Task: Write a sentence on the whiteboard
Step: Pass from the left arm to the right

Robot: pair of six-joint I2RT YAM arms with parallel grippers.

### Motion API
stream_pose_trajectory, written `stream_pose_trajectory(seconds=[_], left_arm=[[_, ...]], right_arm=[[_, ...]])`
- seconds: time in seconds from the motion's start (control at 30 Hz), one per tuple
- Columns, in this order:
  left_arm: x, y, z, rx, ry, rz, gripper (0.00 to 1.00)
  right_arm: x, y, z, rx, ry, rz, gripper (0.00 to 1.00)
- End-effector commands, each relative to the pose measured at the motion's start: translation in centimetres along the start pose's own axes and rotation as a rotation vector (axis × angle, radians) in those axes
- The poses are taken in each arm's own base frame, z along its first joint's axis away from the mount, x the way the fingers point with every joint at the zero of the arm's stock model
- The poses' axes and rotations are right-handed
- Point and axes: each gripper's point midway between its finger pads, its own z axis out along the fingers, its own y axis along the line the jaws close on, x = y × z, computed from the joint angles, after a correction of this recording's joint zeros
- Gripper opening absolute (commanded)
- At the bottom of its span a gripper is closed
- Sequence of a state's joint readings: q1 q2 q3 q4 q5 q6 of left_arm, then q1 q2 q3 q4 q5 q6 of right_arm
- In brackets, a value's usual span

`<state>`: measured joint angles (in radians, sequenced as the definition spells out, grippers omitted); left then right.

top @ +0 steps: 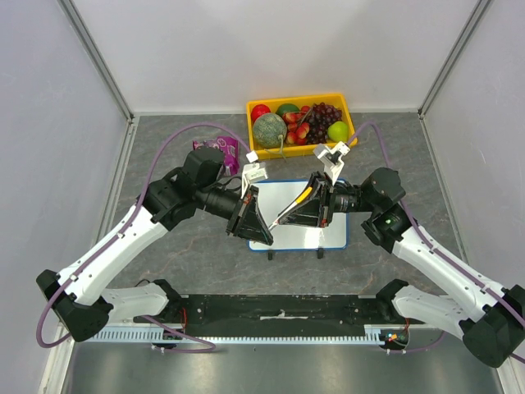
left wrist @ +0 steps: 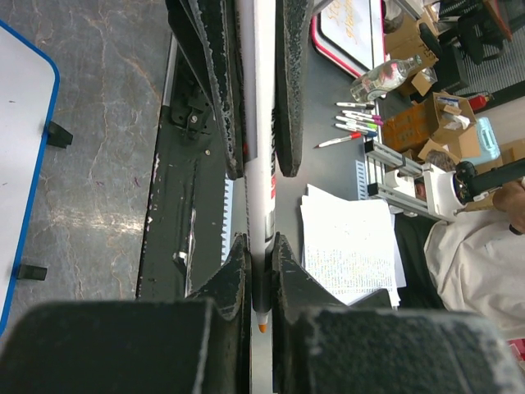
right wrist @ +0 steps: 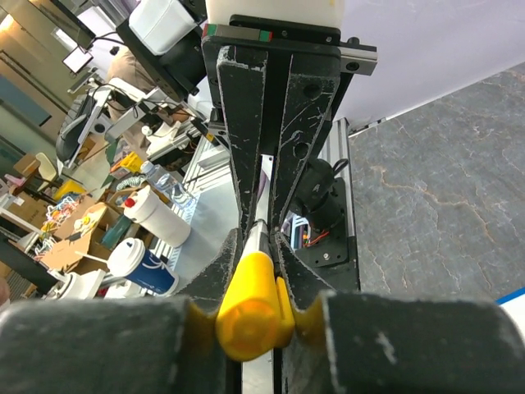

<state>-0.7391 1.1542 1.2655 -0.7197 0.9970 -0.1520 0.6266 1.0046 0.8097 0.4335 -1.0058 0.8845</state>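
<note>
Whiteboard: I see the whiteboard point(top: 332, 234) lying flat on the table point(top: 180, 246) at the middle of the top view, partly under both grippers. It is a rounded rectangle with a smooth, glossy white face, a thin blue rim and small black feet point(left wrist: 57, 134).
Left gripper: My left gripper point(left wrist: 261, 254) is clamped on the marker point(left wrist: 258, 123). Its scuffed black fingers press both sides of the barrel.
Right gripper: My right gripper point(right wrist: 261, 246) is closed around the yellow cap point(right wrist: 254, 308), with worn, white-scratched fingers hugging it on both sides.
Marker: It is a slim, smooth white cylinder spanning from one gripper to the other above the board. A small orange tip point(left wrist: 262, 327) shows at the left-gripper end. The cap at the other end is rounded, matte yellow plastic.
Contact with board: The marker does not touch it.
Table: It has a grey, stone-patterned surface with pale veins.
Yellow tray: The yellow tray point(top: 299, 98) is a rectangular plastic bin just beyond the board. It holds a netted green melon point(top: 269, 130), dark grapes point(top: 324, 115) and a shiny green apple point(top: 337, 130).
Purple packet: The purple packet point(top: 220, 150) is crinkled and sits left of the tray, near the left arm.
</note>
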Motion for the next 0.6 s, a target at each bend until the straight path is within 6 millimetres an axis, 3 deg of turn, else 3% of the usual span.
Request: stream_pose_trajectory(seconds=[0.0,0.13,0.17,0.2,0.23,0.27,0.37,0.57], left_arm=[[-0.6,-0.7,-0.1,0.028,-0.028,0.05,0.02],[-0.6,-0.7,-0.2,0.022,-0.032,0.051,0.02],[-0.7,-0.6,-0.2,0.014,-0.034,0.052,0.07],[-0.7,-0.5,-0.2,0.008,-0.036,0.05,0.21],[-0.7,-0.5,-0.3,-0.002,-0.038,0.048,0.43],[-0.9,-0.4,-0.3,-0.012,-0.047,0.049,0.58],[-1.0,0.5,-0.7,-0.094,-0.093,0.049,0.81],[0.0,3.5,-2.0,-0.318,-0.227,-0.051,0.91]], right_arm=[[-0.1,1.3,-0.1,-0.039,-0.005,-0.018,0.0],[-0.1,1.2,-0.2,-0.025,-0.004,-0.037,0.0],[-0.2,1.1,-0.2,-0.017,-0.003,-0.043,0.0],[-0.2,1.1,-0.3,-0.01,-0.002,-0.051,0.0],[-0.2,0.9,-0.3,0.002,-0.002,-0.053,0.0],[-0.2,0.5,-0.3,0.026,-0.003,-0.055,0.0],[0.0,-1.3,-0.7,0.134,0.006,-0.069,0.0],[1.8,-5.5,-3.3,0.441,0.013,-0.029,0.0]])
